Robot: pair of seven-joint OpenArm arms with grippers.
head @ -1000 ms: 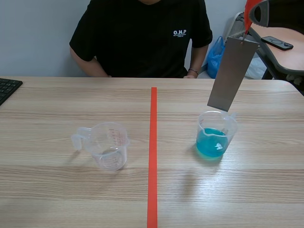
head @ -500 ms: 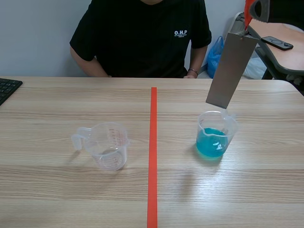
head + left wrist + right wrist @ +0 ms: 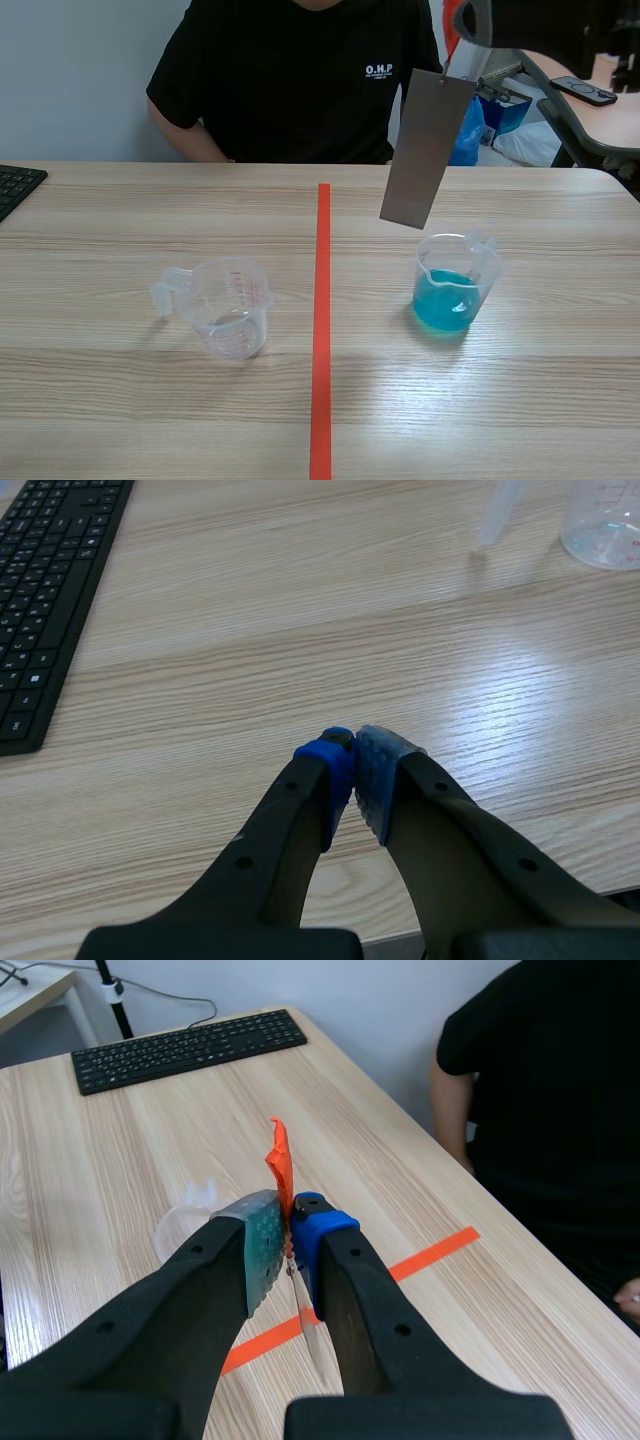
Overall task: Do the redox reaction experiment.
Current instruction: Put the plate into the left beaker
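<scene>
Metal plate (image 3: 422,150) now left of beaker (image 3: 452,290), beneath right claw (image 3: 288,1222)

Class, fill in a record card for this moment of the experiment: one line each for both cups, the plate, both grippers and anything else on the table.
Blue-liquid cup: upright, right of the tape line.
Empty cup: upright, left of it.
Metal plate: hangs tilted in the air, lower end clear of the blue-liquid cup, not dipped.
Right gripper: raised, shut on the plate's orange tab.
Left gripper: shut on nothing, low over bare table.
Keyboard: table's left edge.
</scene>
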